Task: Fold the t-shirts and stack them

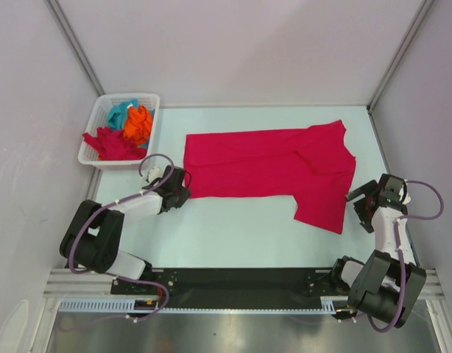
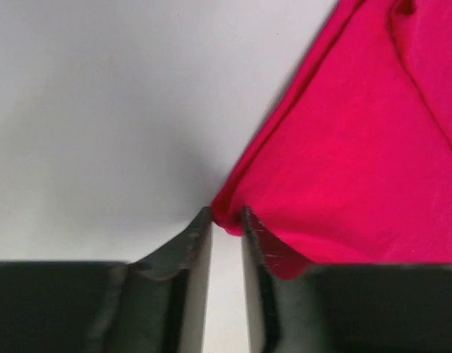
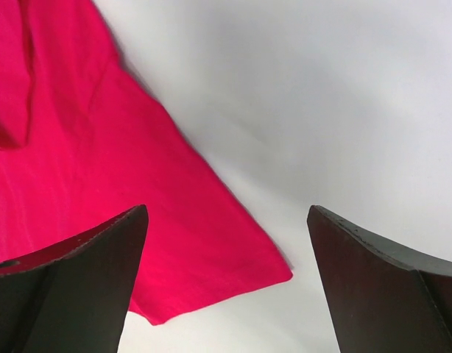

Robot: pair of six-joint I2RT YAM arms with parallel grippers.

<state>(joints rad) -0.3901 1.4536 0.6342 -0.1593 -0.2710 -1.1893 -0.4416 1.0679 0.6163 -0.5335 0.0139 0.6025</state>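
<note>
Flanking the spread crimson t-shirt (image 1: pixel 263 162), left gripper (image 2: pixel 226 215) stands narrow at its corner, right gripper (image 3: pixel 226 210) wide, white basket (image 1: pixel 112 163) nearby.

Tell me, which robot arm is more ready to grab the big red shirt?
Left. The left gripper has narrow jaws right at a near corner of the red shirt, so it looks ready to pinch. The right gripper is wide open by the other near corner.

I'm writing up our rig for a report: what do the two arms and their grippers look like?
The left arm and right arm alike have black joint housings, white links and a looping lavender cable. Left gripper and right gripper carry black, tapering fingers.
</note>
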